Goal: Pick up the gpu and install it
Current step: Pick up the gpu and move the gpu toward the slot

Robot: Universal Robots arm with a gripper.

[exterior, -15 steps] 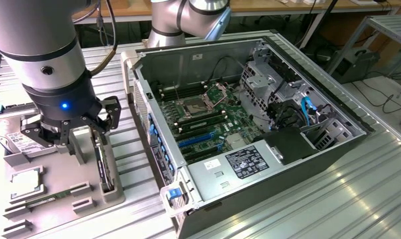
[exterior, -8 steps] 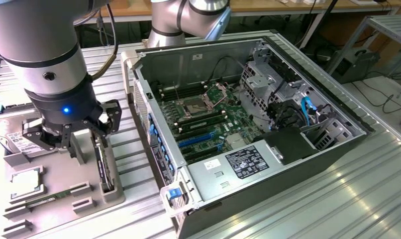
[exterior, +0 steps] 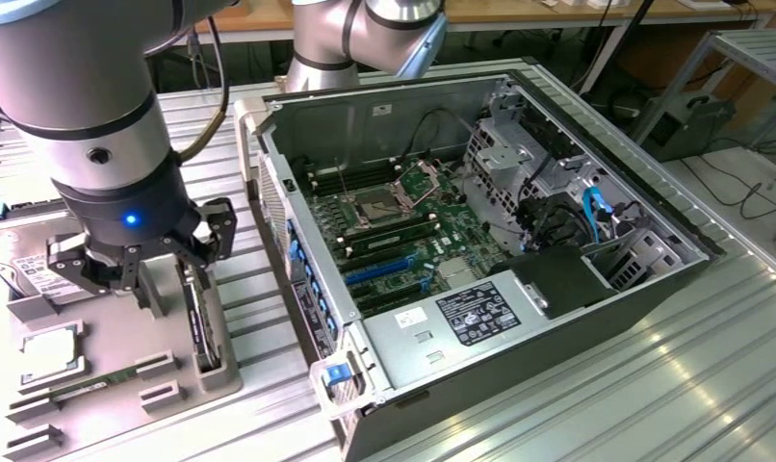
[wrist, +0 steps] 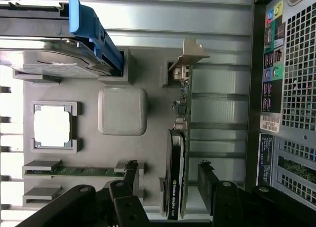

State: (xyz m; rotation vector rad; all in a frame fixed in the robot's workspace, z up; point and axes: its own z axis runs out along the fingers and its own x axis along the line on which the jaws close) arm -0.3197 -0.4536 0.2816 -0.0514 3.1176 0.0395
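The gpu (wrist: 177, 182) stands on edge in a slot of the grey parts tray (wrist: 148, 153), a thin green card with a black fan face and a silver end bracket (wrist: 189, 54). In the exterior view the gpu (exterior: 206, 332) sits at the tray's right side, just below the arm's wrist. My gripper (wrist: 169, 176) is open and hovers above the card, one black finger (wrist: 131, 173) on one side and the other finger (wrist: 207, 180) on the other, touching nothing. From outside, the gripper (exterior: 172, 289) hangs over the tray (exterior: 221, 380).
An open computer case (exterior: 645, 289) lies to the exterior view's right of the tray, its motherboard with blue slots (exterior: 381, 271) exposed. The tray also holds a hard drive with a blue handle (wrist: 86, 34), a processor (wrist: 52, 126), a memory stick (wrist: 79, 170) and a grey pad (wrist: 122, 111).
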